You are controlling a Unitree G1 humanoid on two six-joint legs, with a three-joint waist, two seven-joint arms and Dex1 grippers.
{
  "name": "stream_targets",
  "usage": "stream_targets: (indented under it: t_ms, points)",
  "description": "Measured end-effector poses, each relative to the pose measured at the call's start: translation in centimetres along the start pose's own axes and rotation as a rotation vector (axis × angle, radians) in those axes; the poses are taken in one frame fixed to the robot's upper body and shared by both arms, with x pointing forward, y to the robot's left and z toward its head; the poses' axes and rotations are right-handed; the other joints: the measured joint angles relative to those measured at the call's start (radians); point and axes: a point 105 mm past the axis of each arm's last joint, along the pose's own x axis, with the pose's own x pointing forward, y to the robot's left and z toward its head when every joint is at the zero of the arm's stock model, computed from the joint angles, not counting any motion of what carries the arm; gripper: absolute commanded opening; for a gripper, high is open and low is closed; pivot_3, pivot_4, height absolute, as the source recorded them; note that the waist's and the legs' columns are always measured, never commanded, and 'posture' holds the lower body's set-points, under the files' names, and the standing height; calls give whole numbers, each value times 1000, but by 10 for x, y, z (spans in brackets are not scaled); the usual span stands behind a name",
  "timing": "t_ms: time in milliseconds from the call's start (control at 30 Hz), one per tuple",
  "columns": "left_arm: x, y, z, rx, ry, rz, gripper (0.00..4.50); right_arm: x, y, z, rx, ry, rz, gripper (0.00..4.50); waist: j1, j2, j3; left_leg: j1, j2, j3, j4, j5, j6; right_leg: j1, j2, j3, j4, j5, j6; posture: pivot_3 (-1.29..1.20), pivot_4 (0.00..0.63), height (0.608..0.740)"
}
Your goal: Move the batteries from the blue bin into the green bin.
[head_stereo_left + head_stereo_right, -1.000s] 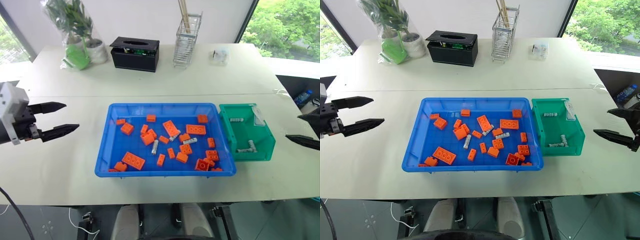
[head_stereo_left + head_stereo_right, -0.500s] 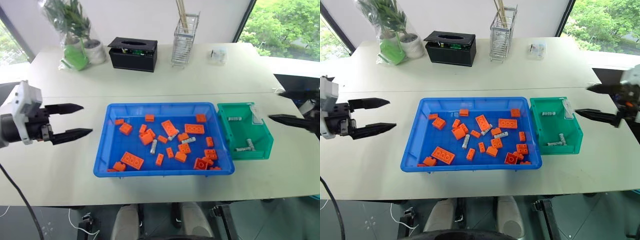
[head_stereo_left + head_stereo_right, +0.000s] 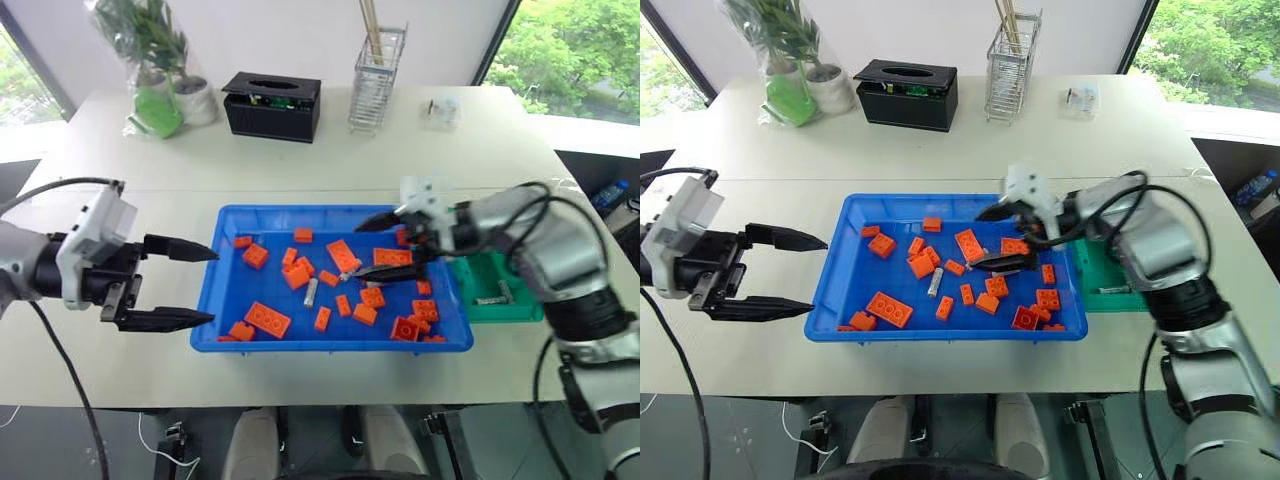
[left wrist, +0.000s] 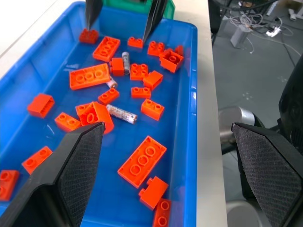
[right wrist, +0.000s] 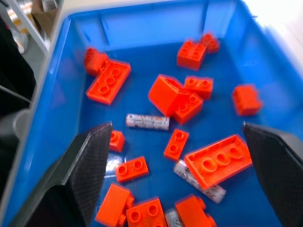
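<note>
Pale tabletop holds our blue bin (image 3: 205, 325) of bricks (image 3: 267, 320). Our right gripper (image 3: 392, 243) hangs spread and empty above them; left gripper (image 3: 180, 284) spread too. We should drop squarely astride one battery (image 3: 310, 292), clear of bricks.

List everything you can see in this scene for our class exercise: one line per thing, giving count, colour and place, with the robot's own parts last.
blue bin: one, bright blue, middle of the near table.
orange bricks: many, scattered inside the blue bin.
batteries: at least three silver-grey among the bricks; at least one more lies in the green bin.
green bin: one, teal, touching the blue bin on the robot's right.
tissue box: one, black, far table.
wire holder: one, metal, far table, holding sticks.
potted plant: one, green, far left, wrapped in clear film.
small clear packet: one, far right.
left gripper: jaws open, beside the blue bin's left rim.
right gripper: jaws open, over the blue bin.
</note>
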Motion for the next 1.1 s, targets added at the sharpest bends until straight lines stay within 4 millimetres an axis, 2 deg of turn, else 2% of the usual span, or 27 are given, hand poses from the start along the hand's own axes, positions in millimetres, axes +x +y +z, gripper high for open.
stream_targets:
  t_ms: [133, 233, 333, 567, 833, 933, 1033, 1100]
  points:
    - [4, 5, 6, 16, -9, 6, 4500, 28, 15, 6, -17, 12, 63, 4450, -1, -1, 0, 0, 0, -1, 0, 0, 0, 0, 1, 0, 0, 0, 0, 0, 150, 736]
    - [5, 6, 6, 16, -11, 7, 4500, 45, 20, -2, 8, 63, 65, 4450, -3, -1, 0, 0, 0, -1, 0, 0, 0, 0, 1, 0, 1, 0, 0, 0, 150, 736]
    - [6, 6, 6, 15, -11, 7, 4500, 55, 20, -9, 20, 98, 58, 4450, -3, -1, -1, 0, 0, -1, 0, 0, 0, 0, 1, 0, 1, 0, 0, 0, 150, 736]
    - [5, 6, 6, 5, -10, 8, 4500, 67, 14, -30, 25, 192, 16, 4450, -3, -1, -1, 0, 0, -1, 0, 0, 0, 0, 1, 0, 1, 0, 0, 0, 150, 736]
    - [5, 8, 7, 7, -17, 20, 4500, 72, 12, -30, -37, 192, 7, 4450, -4, -3, -2, 2, 0, -1, 0, 0, 0, 2, 2, 0, 1, 0, 0, 0, 150, 736]
    - [5, 9, 9, 10, -23, 21, 4500, 75, 13, -33, -52, 199, 9, 3667, -3, -4, -2, 2, 0, -1, 0, 0, 0, 2, 2, 0, 1, 0, 0, 0, 150, 736]
    - [5, 11, 12, 21, -33, 24, 4500, 76, 12, -40, -56, 226, 4, 2283, -3, -4, -2, 2, 0, -1, 0, 0, 0, 2, 1, 0, 1, 0, 0, 0, 150, 736]
    - [4, 13, 15, 29, -40, 28, 4500, 76, 12, -39, -61, 228, 5, 2283, -3, -4, -2, 2, 0, -1, 0, 0, 0, 2, 2, 0, 1, 0, 0, 0, 150, 736]
